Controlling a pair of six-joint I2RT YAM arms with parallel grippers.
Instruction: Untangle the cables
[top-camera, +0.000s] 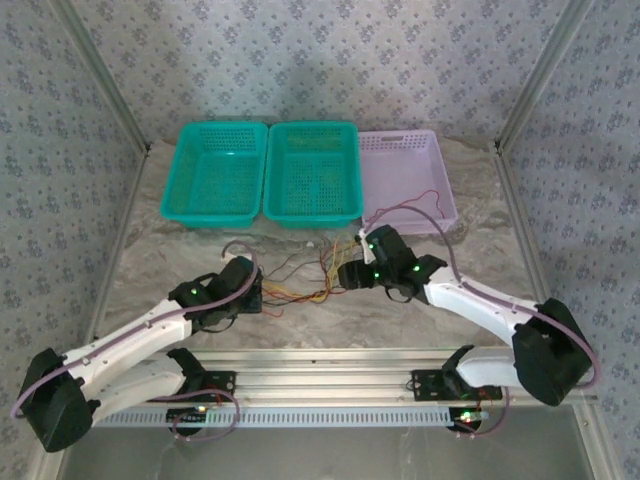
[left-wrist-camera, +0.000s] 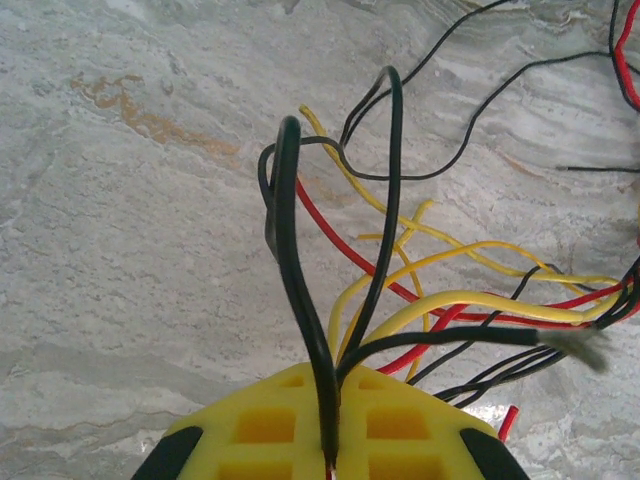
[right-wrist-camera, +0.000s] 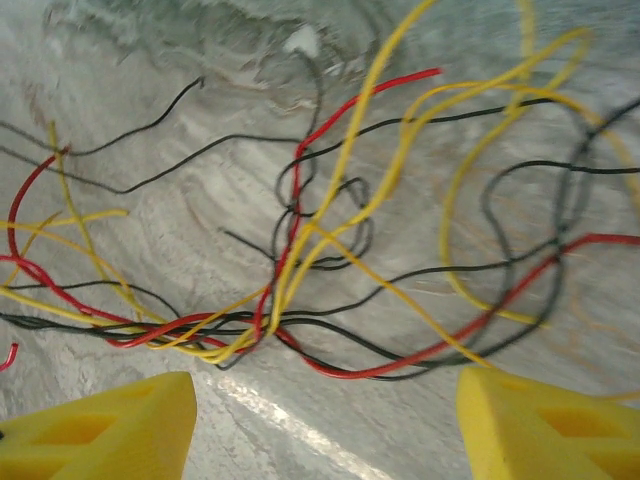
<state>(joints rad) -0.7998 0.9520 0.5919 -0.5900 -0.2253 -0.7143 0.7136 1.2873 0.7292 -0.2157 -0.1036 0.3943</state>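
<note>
The cables (top-camera: 300, 285) are a loose tangle of thin red, yellow and black wires on the marble table between the two arms. My left gripper (top-camera: 258, 290) sits at the tangle's left end. In the left wrist view its yellow fingers (left-wrist-camera: 270, 420) are pressed together on black cables (left-wrist-camera: 300, 290) that loop up out of the left gripper (left-wrist-camera: 335, 378). My right gripper (top-camera: 345, 272) hovers over the tangle's right end. It is open in the right wrist view (right-wrist-camera: 325, 400), with the knot of cables (right-wrist-camera: 290, 300) lying on the table just beyond its fingers (right-wrist-camera: 110, 425) and nothing between them.
Two teal baskets (top-camera: 215, 172) (top-camera: 312, 170) and a lilac basket (top-camera: 405, 170) stand in a row along the back of the table (top-camera: 160, 260). Metal frame posts (top-camera: 110, 100) flank both sides. An aluminium rail (top-camera: 330, 382) runs along the near edge.
</note>
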